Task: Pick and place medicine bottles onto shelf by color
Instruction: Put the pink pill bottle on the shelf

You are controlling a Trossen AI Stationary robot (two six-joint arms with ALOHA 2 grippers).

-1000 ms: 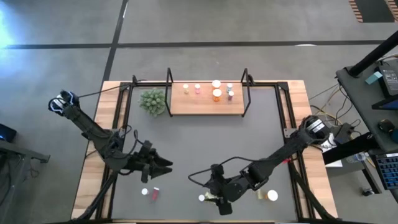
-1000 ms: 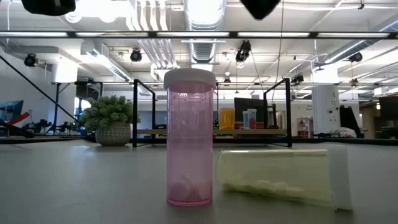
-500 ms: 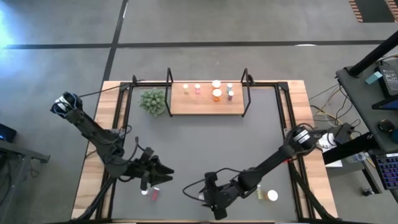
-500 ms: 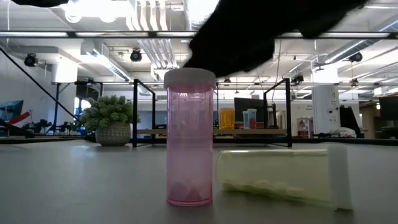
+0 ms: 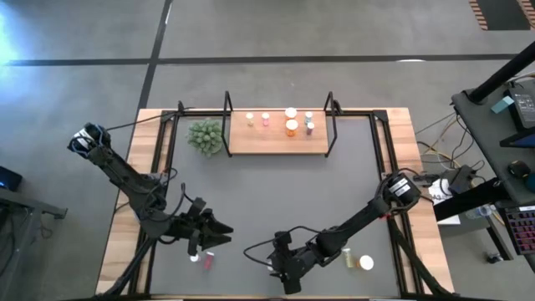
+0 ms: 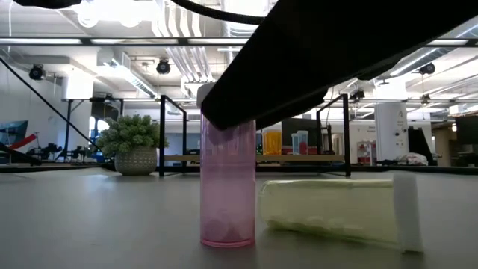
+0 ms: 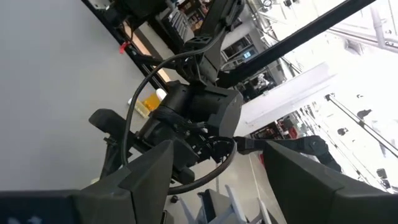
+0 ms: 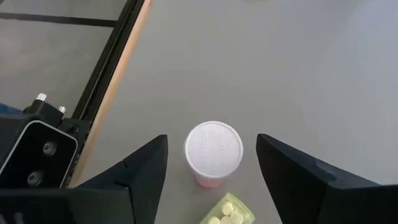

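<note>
Since a second ago we have swung our right gripper [image 8: 211, 180], fingers spread and empty, above the upright white-capped pink medicine bottle [image 8: 213, 152] on the dark grey mat [image 8: 311, 74], centred between its fingers; left gripper [image 5: 219, 234], also spread, waits nearby.

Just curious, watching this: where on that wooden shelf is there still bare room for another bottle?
The shelf is bare along its whole near strip and its left end. The bottles crowd its far edge, mostly right of centre.

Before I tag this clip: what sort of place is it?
Probably a robotics lab in an open industrial hall: exposed silver ceiling ducts, a grey concrete floor, and a cluttered equipment desk beside the table.
</note>
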